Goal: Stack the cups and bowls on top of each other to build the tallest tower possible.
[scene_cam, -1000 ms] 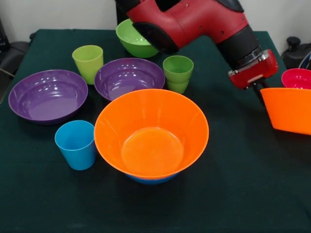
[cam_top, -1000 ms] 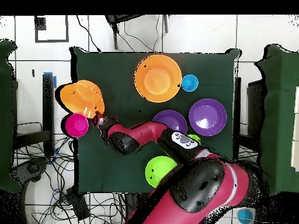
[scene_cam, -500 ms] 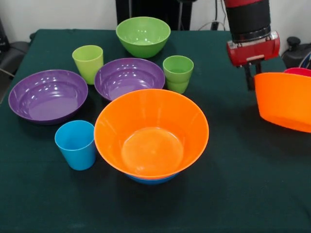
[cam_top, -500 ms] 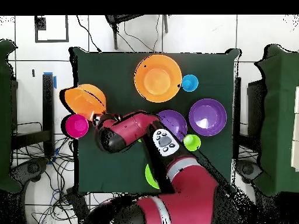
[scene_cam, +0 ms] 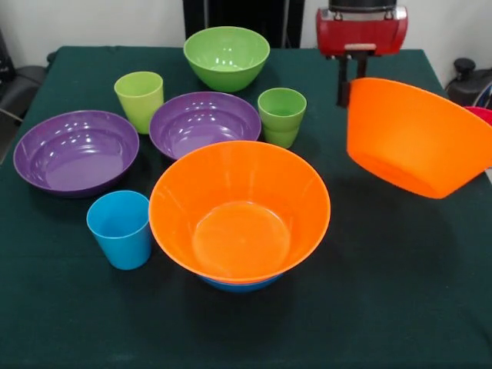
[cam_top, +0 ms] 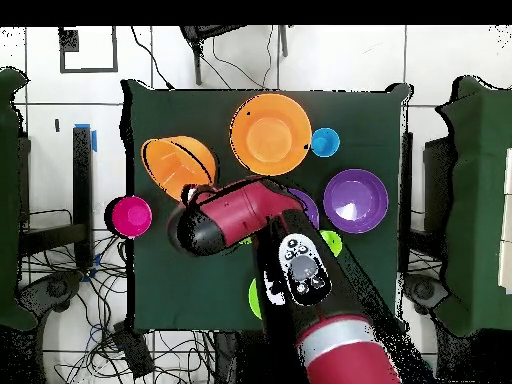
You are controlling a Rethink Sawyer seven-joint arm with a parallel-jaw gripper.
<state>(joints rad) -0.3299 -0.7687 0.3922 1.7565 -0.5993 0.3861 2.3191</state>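
We see the tool [scene_cam: 350, 91] pinching the left rim of an orange bowl [scene_cam: 411, 138], which hangs tilted in the air at about 3 o'clock of the worktop [scene_cam: 369, 307] in the front view. We judge the tilt comes from the one-sided grip on the rim, and that the bowl is held high to clear the others on its way to the tower [scene_cam: 240, 211], the second orange bowl sitting at centre with a blue bowl [scene_cam: 238, 284] nested under it, only a sliver of which shows.

Two purple bowls [scene_cam: 75, 150], a green bowl [scene_cam: 227, 55] and three cups [scene_cam: 121, 228] stand apart from the tower toward 9 to 12 o'clock. The red bowl [cam_top: 131, 215] is nearly cut off at the front view's right edge; overhead it sits off the cloth's edge. There the arm covers the green bowl and part of a purple one. The fingers' inner side is hidden by the rim.
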